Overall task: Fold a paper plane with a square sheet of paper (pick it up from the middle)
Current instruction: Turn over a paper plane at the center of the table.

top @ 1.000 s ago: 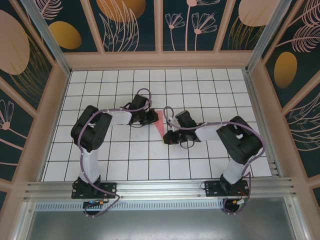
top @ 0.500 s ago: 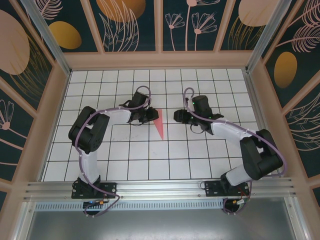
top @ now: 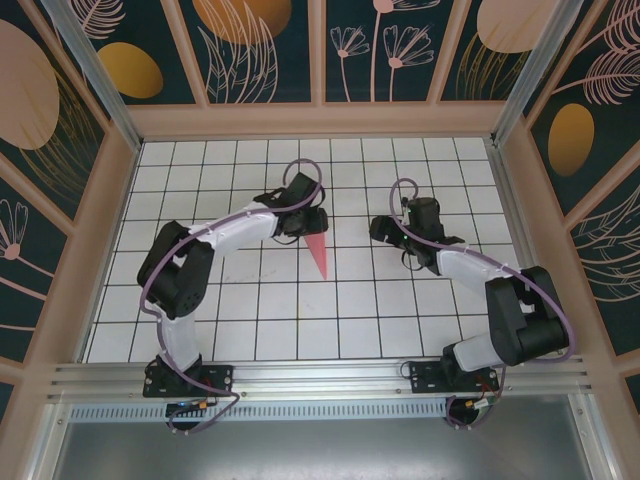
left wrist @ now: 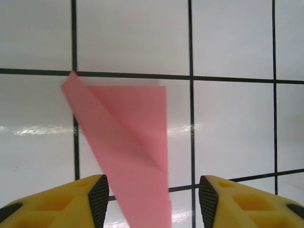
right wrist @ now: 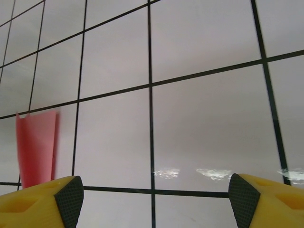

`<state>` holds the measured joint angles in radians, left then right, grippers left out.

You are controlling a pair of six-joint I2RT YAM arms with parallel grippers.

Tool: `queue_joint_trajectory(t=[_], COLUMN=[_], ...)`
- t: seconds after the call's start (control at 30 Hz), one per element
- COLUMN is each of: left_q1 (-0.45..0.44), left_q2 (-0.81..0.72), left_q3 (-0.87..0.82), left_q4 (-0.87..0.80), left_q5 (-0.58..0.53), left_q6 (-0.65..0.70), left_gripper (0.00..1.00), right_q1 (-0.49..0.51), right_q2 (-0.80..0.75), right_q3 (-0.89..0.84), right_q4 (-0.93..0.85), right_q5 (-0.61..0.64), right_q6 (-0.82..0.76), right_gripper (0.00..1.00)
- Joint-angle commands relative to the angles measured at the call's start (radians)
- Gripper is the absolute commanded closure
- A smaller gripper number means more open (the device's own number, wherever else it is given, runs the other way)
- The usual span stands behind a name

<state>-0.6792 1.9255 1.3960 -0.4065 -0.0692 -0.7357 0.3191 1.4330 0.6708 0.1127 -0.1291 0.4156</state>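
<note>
The pink sheet of paper is folded into a slim pointed paper plane (top: 319, 256). It lies flat on the white grid table with its tip toward the near edge. My left gripper (top: 310, 228) hovers over its wide far end. In the left wrist view the plane (left wrist: 128, 142) runs down between the open yellow fingers (left wrist: 99, 199) of the left gripper (left wrist: 152, 202), touching neither pad. My right gripper (top: 381, 232) stands about a tile to the right of the plane, open and empty. The right wrist view has the right gripper (right wrist: 156, 199) wide open and the plane (right wrist: 37, 147) at far left.
The white grid table (top: 250, 320) is ringed by a low wooden wall (top: 320, 120) with patterned panels. An aluminium rail (top: 320, 380) carries both arm bases at the near edge. Bare tiles lie all round the plane.
Both grippers have opened and let go of the plane, which now lies on the table. The right arm swung away to the right and farther back. The left gripper shifted slightly farther back.
</note>
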Motion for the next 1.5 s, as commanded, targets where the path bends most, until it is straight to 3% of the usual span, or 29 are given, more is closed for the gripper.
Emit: queue_joint_trajectory(t=[0.0, 0.27, 0.6, 0.87, 0.9, 1.33, 1.47], left_q1=[-0.030, -0.043, -0.046, -0.046, -0.046, -0.039, -0.017], left_q2=[0.071, 0.170, 0.126, 0.076, 0.065, -0.191, -0.195], left_q3=[0.075, 0.165, 0.131, 0.083, 0.075, -0.216, -0.339], left_q4=[-0.144, -0.204, -0.212, -0.142, -0.125, 0.396, 0.610], left_q5=[-0.122, -0.099, -0.151, -0.156, -0.150, 0.064, 0.213], left_q6=[0.002, 0.020, 0.003, -0.014, -0.012, 0.000, -0.076], left_gripper=[0.45, 0.51, 0.69, 1.00, 1.00, 1.00, 1.00], right_q1=[-0.005, -0.005, 0.001, 0.000, 0.000, 0.009, 0.051], right_q2=[-0.007, 0.008, 0.030, 0.009, 0.002, -0.091, -0.107], right_q3=[-0.010, -0.002, 0.019, 0.023, 0.024, 0.016, 0.003], right_q4=[0.052, 0.042, 0.033, 0.027, 0.026, 0.013, 0.044], right_q5=[0.013, 0.002, -0.028, -0.016, -0.019, -0.115, -0.116], right_q6=[0.025, 0.026, 0.015, 0.017, 0.017, 0.155, 0.194], right_gripper=[0.17, 0.18, 0.20, 0.21, 0.21, 0.27, 0.28])
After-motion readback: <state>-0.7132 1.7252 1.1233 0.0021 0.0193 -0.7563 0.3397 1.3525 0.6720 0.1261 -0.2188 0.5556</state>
